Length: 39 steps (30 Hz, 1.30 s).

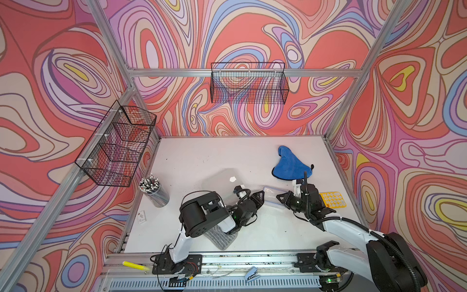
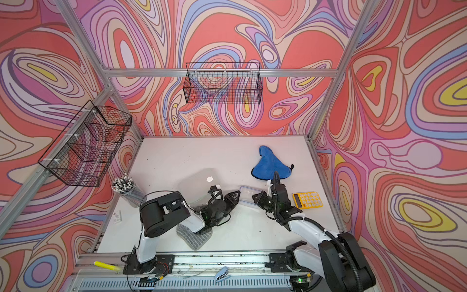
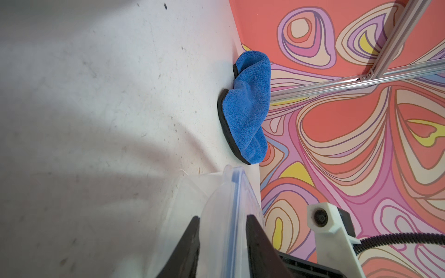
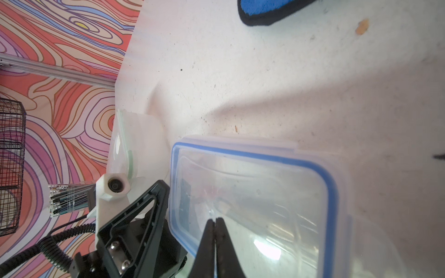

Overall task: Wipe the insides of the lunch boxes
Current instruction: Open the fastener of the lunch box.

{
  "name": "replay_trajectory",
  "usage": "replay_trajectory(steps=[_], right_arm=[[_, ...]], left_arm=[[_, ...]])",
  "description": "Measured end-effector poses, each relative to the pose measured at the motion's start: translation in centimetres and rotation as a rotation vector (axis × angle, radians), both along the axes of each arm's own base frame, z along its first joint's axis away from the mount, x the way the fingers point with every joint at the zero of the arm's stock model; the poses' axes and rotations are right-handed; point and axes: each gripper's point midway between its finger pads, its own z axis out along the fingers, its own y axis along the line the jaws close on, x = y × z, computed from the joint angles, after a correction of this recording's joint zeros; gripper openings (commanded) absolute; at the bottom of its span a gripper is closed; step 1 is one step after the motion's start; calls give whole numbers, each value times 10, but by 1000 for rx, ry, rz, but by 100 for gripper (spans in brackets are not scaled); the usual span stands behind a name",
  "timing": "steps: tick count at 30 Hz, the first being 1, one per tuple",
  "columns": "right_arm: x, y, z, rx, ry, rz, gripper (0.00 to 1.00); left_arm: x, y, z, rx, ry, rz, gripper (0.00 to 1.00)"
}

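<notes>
Lunch box (image 3: pixel 190 197) rim runs off-frame between left pincer (image 3: pixel 222 217) jaws, not yet gripped

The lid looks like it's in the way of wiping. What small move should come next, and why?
Probably close the left gripper and raise it a little to peel up that end of the lid. Its fingers stand part open around the lid's end, the lid covers the small box, and the blue cloth lies untouched farther back. The shut right gripper sits over the lid; whether it presses down I cannot tell.
</notes>
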Motion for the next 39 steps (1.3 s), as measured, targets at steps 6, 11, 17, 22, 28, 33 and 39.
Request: replay_trajectory(steps=[6,11,17,22,28,33,39], right_arm=[[-1,0,-1,-9,0,10,0],[-2,0,-1,-23,2,20,0],[-3,-1,-1,-40,1,32,0],[-2,1,0,-47,-2,45,0],[-2,1,-1,-55,-3,52,0],[-2,0,-1,-60,-5,56,0],[-3,0,-1,-67,-8,62,0]], left_arm=[[-3,2,-1,10,-7,0,33],[-2,3,-3,22,-10,3,28],[-3,4,-3,34,-8,5,26],[-4,8,0,56,-3,7,26],[-4,9,0,80,0,7,26],[-6,11,1,111,12,4,26],[-7,14,1,137,26,4,24]])
